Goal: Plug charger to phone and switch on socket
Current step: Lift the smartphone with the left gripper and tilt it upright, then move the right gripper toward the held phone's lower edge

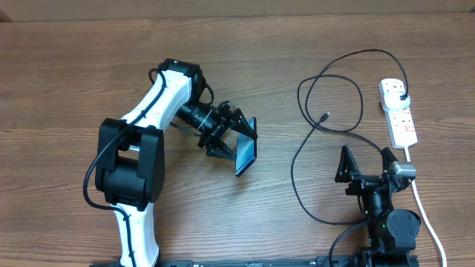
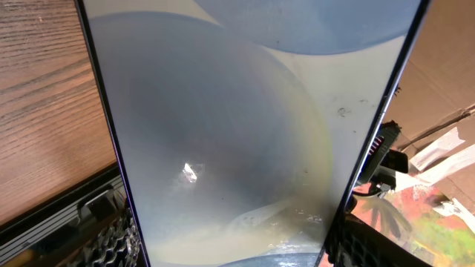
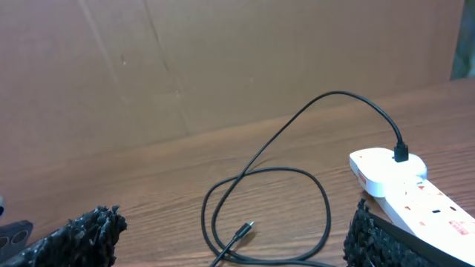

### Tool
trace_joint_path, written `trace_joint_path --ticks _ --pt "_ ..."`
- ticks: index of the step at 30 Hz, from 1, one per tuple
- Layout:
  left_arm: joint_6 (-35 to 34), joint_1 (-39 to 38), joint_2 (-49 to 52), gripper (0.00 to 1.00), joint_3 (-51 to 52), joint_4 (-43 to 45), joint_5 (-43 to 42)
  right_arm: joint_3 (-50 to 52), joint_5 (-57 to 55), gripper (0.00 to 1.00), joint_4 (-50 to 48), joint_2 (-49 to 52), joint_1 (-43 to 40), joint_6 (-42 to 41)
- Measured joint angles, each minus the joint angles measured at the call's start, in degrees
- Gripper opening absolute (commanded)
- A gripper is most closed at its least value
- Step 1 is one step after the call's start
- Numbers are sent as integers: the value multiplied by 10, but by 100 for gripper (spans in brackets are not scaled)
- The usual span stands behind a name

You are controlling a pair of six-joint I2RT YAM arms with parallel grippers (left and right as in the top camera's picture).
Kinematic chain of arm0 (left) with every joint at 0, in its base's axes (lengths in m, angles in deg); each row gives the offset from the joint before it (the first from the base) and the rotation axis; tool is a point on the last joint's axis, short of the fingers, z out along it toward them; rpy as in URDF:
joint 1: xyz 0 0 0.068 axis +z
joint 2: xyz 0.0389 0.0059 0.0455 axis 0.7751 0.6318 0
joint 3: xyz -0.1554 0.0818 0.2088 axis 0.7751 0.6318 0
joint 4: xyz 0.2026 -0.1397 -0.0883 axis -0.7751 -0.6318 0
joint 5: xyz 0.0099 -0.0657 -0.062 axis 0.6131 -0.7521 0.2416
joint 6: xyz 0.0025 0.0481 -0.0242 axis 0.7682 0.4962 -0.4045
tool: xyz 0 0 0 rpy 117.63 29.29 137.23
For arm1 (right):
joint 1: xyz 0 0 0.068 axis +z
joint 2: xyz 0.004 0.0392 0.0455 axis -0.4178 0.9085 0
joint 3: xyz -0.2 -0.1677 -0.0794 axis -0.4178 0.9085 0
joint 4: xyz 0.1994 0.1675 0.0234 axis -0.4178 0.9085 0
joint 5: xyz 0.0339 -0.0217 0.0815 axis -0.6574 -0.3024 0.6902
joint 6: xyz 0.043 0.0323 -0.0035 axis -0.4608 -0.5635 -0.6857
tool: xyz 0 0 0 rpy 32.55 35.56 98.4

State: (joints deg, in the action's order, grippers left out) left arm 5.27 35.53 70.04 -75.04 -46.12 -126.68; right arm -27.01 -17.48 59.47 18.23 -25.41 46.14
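One big table (image 1: 74, 59) holds everything. The left gripper (image 1: 236, 137) squeezes the phone (image 1: 246, 146), tipped up on edge, likely so its port is easy to reach. The right gripper (image 1: 366, 160) is spread wide and empty. Far right, the socket (image 1: 401, 119) holds the charger (image 3: 335, 93); its little tip (image 1: 326, 116) lies loose.

You are looking at a robot test bench, most likely a lab. The left arm (image 1: 128, 174) and the right arm (image 1: 391, 222) stand fixed at the near edge of a wood-grain desk (image 1: 59, 67), a plain brown cardboard wall (image 3: 223, 67) closes its far side, and a white socket (image 1: 399, 113) lies at far right.
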Motion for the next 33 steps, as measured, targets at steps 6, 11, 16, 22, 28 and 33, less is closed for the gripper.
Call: trace_joint_path --ticks 6,11,16,22,28,33 --pt "0 0 0 68 0 0 0 0 34 100 -1 0 0 -56" --pt "0 0 0 68 0 0 0 0 128 100 -10 0 0 -204" --pt "0 0 0 68 0 0 0 0 233 100 -11 0 0 -302" --pt "0 0 0 68 0 0 0 0 302 100 -12 0 0 -323" --pt "0 0 0 67 0 0 0 -2 337 99 23 0 0 -315" --pt "0 0 0 68 0 0 0 -58 338 99 118 9 0 -301"
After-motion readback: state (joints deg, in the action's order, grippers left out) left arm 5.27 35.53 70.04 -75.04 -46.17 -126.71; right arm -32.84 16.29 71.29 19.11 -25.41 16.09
